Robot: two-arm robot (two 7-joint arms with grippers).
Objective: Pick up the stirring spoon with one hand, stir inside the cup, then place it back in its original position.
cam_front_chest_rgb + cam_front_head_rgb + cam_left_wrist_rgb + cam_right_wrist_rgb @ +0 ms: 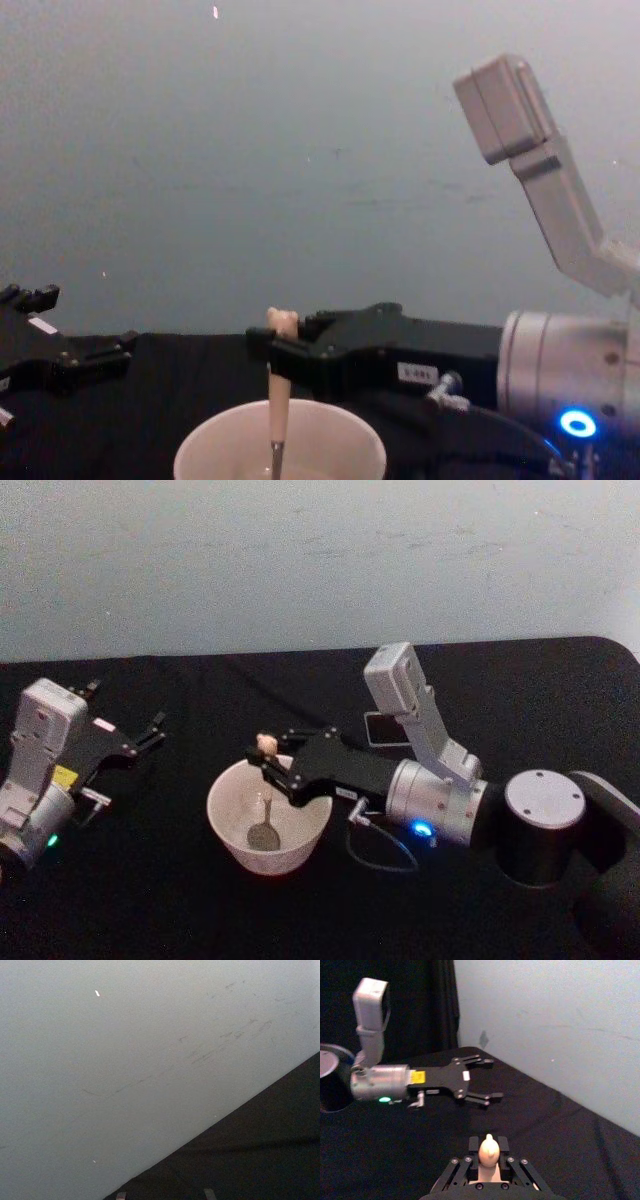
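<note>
The cream-white cup (268,818) stands on the black table, a little left of centre; its rim (280,445) shows at the bottom of the chest view. The stirring spoon (265,800) stands nearly upright in it, metal bowl at the cup's bottom, bear head at the top. My right gripper (264,760) is shut on the beige handle (278,385) just under the bear head (488,1150), above the cup's far rim. My left gripper (155,727) rests open at the table's left, apart from the cup, and is seen across the table as the left gripper (487,1080).
A small dark square holder (383,728) sits behind my right arm near the middle of the table. A thin cable (380,848) loops down from the right wrist beside the cup. A pale wall rises behind the black cloth (250,1160).
</note>
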